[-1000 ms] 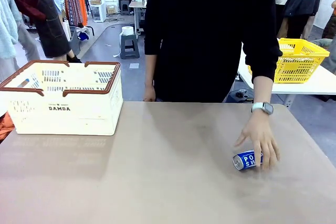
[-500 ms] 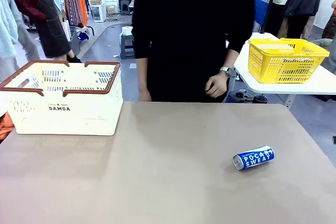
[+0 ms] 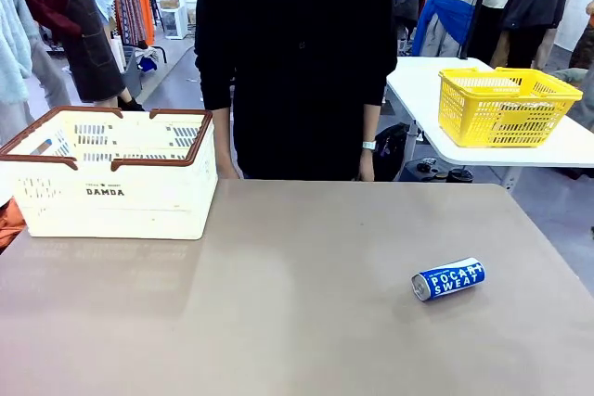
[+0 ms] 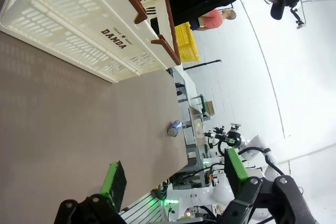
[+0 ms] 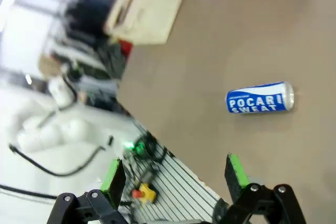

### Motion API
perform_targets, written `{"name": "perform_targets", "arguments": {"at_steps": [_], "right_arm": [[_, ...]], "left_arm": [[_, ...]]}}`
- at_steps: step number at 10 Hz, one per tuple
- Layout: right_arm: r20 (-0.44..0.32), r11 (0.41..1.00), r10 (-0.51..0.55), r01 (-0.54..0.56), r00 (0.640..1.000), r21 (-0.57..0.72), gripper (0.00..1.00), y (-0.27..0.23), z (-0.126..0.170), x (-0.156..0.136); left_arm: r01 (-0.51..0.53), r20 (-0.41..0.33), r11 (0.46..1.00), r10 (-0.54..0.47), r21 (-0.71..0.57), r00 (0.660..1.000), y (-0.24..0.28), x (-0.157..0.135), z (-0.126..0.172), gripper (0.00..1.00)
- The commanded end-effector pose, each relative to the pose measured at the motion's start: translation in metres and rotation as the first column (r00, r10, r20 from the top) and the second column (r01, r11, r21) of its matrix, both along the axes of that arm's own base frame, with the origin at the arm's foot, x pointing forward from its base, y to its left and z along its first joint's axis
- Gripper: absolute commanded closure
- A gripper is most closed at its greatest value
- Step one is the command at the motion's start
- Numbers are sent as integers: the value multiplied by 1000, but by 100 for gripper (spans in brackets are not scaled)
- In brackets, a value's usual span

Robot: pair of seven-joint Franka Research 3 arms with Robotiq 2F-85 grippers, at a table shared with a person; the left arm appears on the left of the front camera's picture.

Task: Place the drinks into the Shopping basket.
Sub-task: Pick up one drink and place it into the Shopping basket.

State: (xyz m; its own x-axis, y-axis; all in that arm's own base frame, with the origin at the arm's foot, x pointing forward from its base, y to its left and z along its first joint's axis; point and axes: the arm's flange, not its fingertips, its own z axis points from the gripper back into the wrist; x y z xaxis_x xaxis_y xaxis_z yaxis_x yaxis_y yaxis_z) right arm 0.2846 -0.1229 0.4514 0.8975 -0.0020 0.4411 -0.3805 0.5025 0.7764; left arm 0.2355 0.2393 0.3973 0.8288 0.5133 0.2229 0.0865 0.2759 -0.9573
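Lying beyond the right gripper [image 5: 175, 174]: Pocari can [image 5: 260, 98]

"POCARI SWEAT" on can [image 3: 448, 279]; "DAMDA" on basket [image 3: 105, 192]

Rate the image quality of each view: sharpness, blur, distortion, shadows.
Front view: sharp and evenly lit; the can's lettering reads cleanly, and the Shopping basket casts a faint shadow on the table. Left wrist view: sharp but rolled sideways, with wide-angle stretching. Right wrist view: blurred, the background smeared, though the can's print is legible.
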Motion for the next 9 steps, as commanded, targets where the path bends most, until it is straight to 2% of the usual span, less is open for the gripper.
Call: {"name": "perform_targets", "arguments": {"at_steps": [1, 2, 3, 5, 6, 7, 8, 9], "right_arm": [[77, 925, 266, -232, 961, -301, 0, 62, 12, 36], [-6, 871, 300, -276, 954, -407, 0, 90, 4, 55], [-52, 824, 314, -300, 948, -480, 0, 118, -9, 66], [-109, 757, 331, -333, 937, -563, 0, 170, -45, 70], [-119, 748, 272, -287, 955, -599, 0, 184, -59, 66], [-95, 729, 162, -184, 982, -660, 0, 190, -72, 63], [-40, 694, 41, -57, 998, -718, 0, 190, -81, 61], [53, 702, -31, 60, 998, -709, 0, 182, -77, 57]], "left_arm": [[-5, 32, 1000, 5, -10, 999, 1, 1, 1, 0], [-5, 32, 1000, 5, -10, 999, 1, 1, 1, 0], [-5, 32, 1000, 5, -10, 999, 1, 1, 1, 0], [-5, 32, 1000, 5, -10, 999, 1, 1, 1, 0], [-5, 32, 1000, 5, -10, 999, 1, 1, 1, 0], [-5, 32, 1000, 5, -10, 999, 1, 1, 1, 0], [-5, 32, 1000, 5, -10, 999, 1, 1, 1, 0], [-5, 32, 1000, 5, -10, 999, 1, 1, 1, 0]]}}
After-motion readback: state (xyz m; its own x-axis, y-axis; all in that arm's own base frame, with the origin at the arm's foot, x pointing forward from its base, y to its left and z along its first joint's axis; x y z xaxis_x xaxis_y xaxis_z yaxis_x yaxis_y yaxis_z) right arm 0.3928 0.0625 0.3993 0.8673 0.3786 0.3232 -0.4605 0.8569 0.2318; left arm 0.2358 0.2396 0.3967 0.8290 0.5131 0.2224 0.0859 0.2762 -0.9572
